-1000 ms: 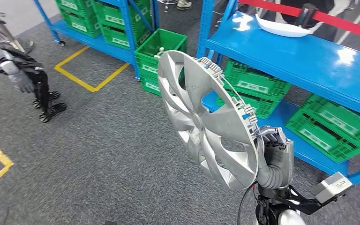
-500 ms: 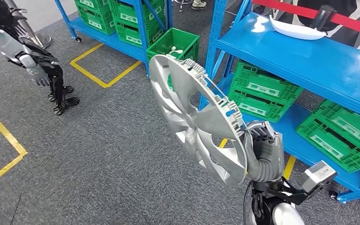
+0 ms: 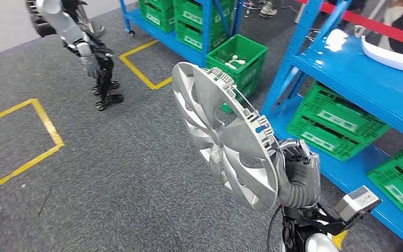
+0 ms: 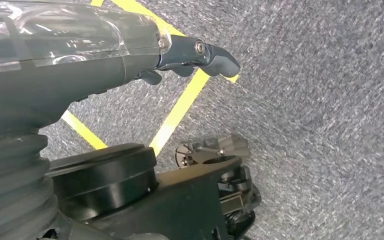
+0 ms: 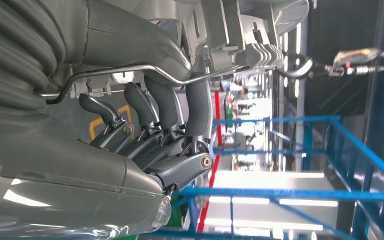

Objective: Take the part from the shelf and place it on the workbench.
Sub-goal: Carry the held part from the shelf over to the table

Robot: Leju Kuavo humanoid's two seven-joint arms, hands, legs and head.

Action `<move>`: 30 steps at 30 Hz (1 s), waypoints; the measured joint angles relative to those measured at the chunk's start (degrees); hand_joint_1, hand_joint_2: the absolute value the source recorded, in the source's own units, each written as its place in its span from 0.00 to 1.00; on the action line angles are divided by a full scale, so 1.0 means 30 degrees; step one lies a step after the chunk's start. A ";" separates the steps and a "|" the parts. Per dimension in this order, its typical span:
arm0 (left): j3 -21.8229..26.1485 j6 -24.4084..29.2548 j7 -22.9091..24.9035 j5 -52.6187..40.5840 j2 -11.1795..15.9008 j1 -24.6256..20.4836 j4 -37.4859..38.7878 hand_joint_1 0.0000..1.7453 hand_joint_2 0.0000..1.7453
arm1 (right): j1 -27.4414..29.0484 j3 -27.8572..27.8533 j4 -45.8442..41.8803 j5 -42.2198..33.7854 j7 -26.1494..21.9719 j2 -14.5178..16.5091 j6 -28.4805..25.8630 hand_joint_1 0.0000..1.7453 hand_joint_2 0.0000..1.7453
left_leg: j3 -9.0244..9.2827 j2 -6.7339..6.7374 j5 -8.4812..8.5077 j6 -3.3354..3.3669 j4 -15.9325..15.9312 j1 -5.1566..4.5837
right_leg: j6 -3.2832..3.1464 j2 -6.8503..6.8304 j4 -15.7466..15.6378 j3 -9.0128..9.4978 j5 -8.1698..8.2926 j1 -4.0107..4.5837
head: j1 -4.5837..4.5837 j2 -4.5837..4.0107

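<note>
Hubcap (image 3: pixel 225 134) held upright at its lower rim in the right hand (image 3: pixel 296 173), lifted off the shelf (image 3: pixel 357 79), probably to clear the carry. Left hand (image 3: pixel 89 64) hangs, grasp unclear.

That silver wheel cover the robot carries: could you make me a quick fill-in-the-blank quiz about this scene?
1. The right robot hand holds a silver wheel cover by its ____.
2. The crates on the shelves are ____.
3. The shelf frames are painted ____.
4. The floor lines are ____.

Missing words: rim; green; blue; yellow
</note>
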 joint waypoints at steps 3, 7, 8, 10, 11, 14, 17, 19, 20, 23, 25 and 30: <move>-0.0035 -0.0047 0.0353 0.0031 -0.0031 -0.0015 0.0007 0.00 1.00 | -0.0061 0.0135 0.0016 0.0104 -0.0234 0.0086 0.0031 1.00 1.00 | -0.0234 -0.0513 0.0087 -0.0168 0.0062 0.0000 | -0.0244 0.0715 -0.2287 0.0841 0.0806 0.0027 | 0.0022 0.0000; -0.0044 -0.0084 0.0379 0.0484 0.0144 0.0052 0.0035 0.00 1.00 | -0.0090 0.0193 0.0035 0.0215 -0.0680 0.0197 0.0053 1.00 1.00 | -0.0606 0.0088 -0.0190 -0.0592 0.0476 0.0009 | -0.0436 0.0125 -0.2835 0.1079 0.0868 0.0020 | -0.0066 0.0000; -0.0042 -0.0058 0.0297 0.0583 0.0201 0.0045 0.0040 0.00 1.00 | -0.0080 0.0188 0.0006 0.0255 -0.0712 0.0224 0.0008 1.00 1.00 | -0.0926 0.0591 -0.0654 -0.0702 0.1165 0.0014 | -0.0492 -0.0073 -0.2920 0.1137 0.0907 -0.0002 | -0.0181 0.0000; -0.0038 -0.0006 0.0002 0.0701 0.0251 0.0027 0.0042 0.00 1.00 | 0.0024 0.0177 -0.0047 0.0291 -0.0723 0.0271 -0.0174 1.00 1.00 | -0.2031 0.1124 -0.1817 -0.0915 0.3442 0.0135 | -0.0543 -0.0478 -0.2928 0.1165 0.0892 0.0025 | -0.0459 0.0000; -0.0038 0.0007 -0.0140 0.0681 0.0259 0.0031 0.0042 0.00 1.00 | 0.0129 0.0173 -0.0051 0.0291 -0.0716 0.0275 -0.0298 1.00 1.00 | -0.2544 0.1127 -0.2187 -0.0994 0.4488 0.0218 | -0.0545 -0.0695 -0.2919 0.1165 0.0878 0.0030 | -0.0550 0.0000; -0.0069 0.0009 -0.0248 0.0285 0.0277 0.0057 0.0044 0.00 1.00 | 0.0550 0.0162 -0.0047 0.0200 -0.0698 0.0275 -0.0672 1.00 1.00 | -0.2177 0.1265 -0.1333 -0.1153 0.3957 0.0412 | -0.0441 -0.1268 -0.2881 0.1216 0.0791 0.0003 | -0.0785 0.0000; -0.0155 0.0009 -0.0159 -0.0009 0.0306 0.0017 0.0029 0.00 1.00 | 0.0859 0.0155 -0.0055 0.0067 -0.0705 0.0270 -0.0863 1.00 1.00 | -0.0425 0.2465 -0.0129 -0.1059 0.0712 0.0330 | -0.0125 -0.1634 -0.2728 0.1292 0.0599 0.0082 | -0.0957 0.0000; -0.0173 0.0009 -0.0122 -0.0051 0.0317 -0.0010 0.0022 0.00 1.00 | 0.0997 0.0146 -0.0058 0.0056 -0.0714 0.0268 -0.0907 1.00 1.00 | -0.0271 0.2623 -0.0163 -0.0760 0.0275 0.0180 | 0.0057 -0.1928 -0.2694 0.1326 0.0532 0.0159 | -0.0904 0.0000; -0.0175 0.0009 -0.0112 -0.0055 0.0328 -0.0012 0.0024 0.00 1.00 | 0.1042 0.0142 -0.0060 0.0055 -0.0718 0.0268 -0.0920 1.00 1.00 | -0.0316 0.2389 -0.0131 -0.0586 0.0275 0.0174 | 0.0140 -0.2096 -0.2715 0.1362 0.0502 0.0129 | -0.0837 0.0000; -0.0177 0.0013 -0.0104 -0.0062 0.0368 -0.0038 0.0024 0.00 1.00 | 0.1137 0.0097 -0.0064 0.0053 -0.0723 0.0264 -0.0938 1.00 1.00 | -0.0340 0.1681 -0.0008 -0.0212 0.0211 0.0197 | 0.0365 -0.1409 -0.1666 0.1035 -0.0409 -0.0009 | -0.0698 0.0000; -0.0177 0.0016 -0.0104 -0.0071 0.0375 -0.0063 0.0022 0.00 1.00 | 0.1228 0.0044 -0.0066 0.0051 -0.0734 0.0258 -0.0945 1.00 1.00 | -0.0341 0.1182 0.0035 -0.0023 0.0206 0.0154 | 0.0347 -0.0659 0.0838 -0.0020 -0.1729 -0.0014 | -0.0503 0.0000; -0.0177 0.0016 -0.0071 -0.0077 0.0381 -0.0016 0.0022 0.00 1.00 | 0.1349 0.0020 -0.0055 0.0038 -0.0740 0.0253 -0.0965 1.00 1.00 | -0.0264 -0.0098 0.0096 0.0112 0.0214 -0.0062 | -0.0113 -0.0170 0.0910 -0.0238 -0.0662 0.0135 | -0.0028 0.0000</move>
